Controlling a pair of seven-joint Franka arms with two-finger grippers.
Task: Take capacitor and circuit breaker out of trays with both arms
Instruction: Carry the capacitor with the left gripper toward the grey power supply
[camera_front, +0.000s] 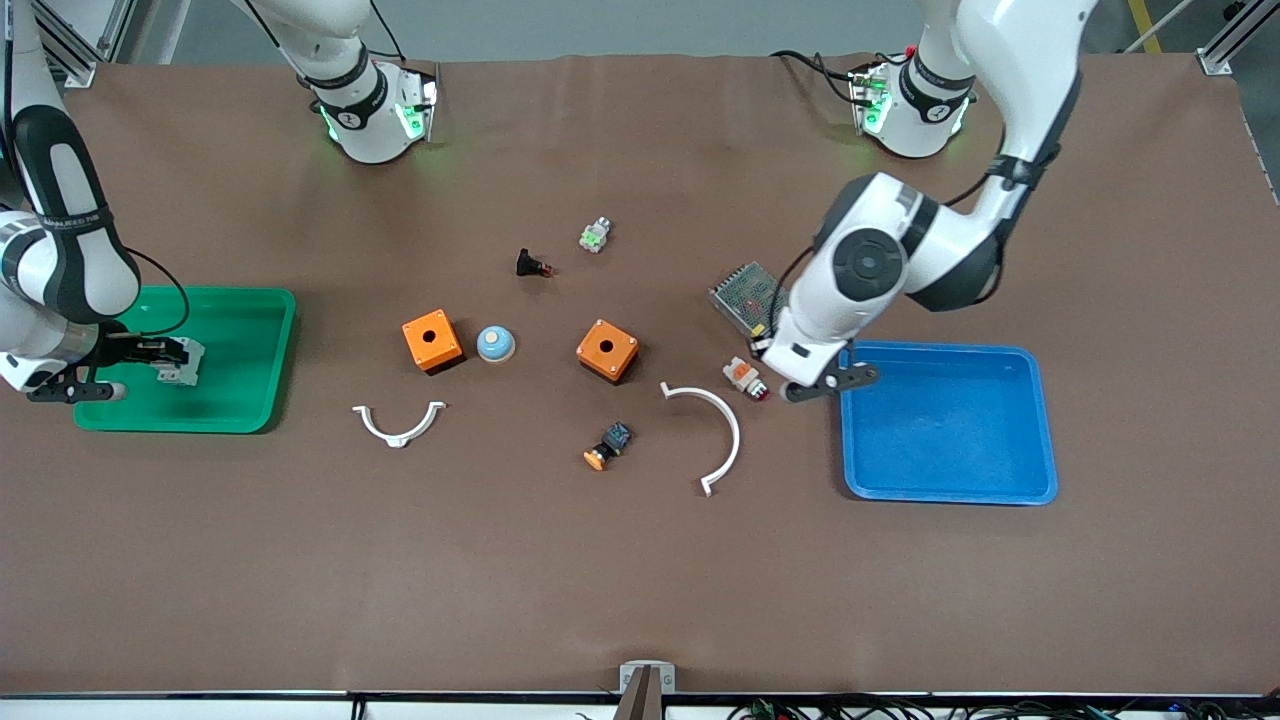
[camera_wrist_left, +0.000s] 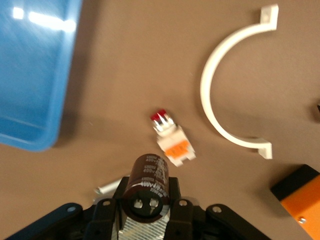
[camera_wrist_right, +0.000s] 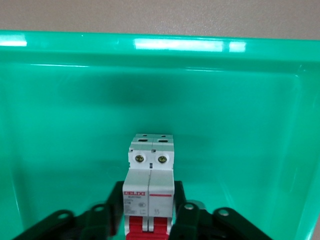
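Both arms loaded
Right gripper (camera_wrist_right: 149, 220) clamps circuit breaker (camera_wrist_right: 150, 187) inside green tray (camera_wrist_right: 60, 125): lift straight. Left gripper (camera_wrist_left: 145, 210) grips capacitor (camera_wrist_left: 148, 185).

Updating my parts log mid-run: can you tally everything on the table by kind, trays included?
Trays: 2, green tray, blue tray
Orange boxes: 2
White curved clamps: 2
Push-buttons: 4
Blue dome button: 1
Power supply: 1
Circuit breaker: 1
Capacitor: 1
Total: 14
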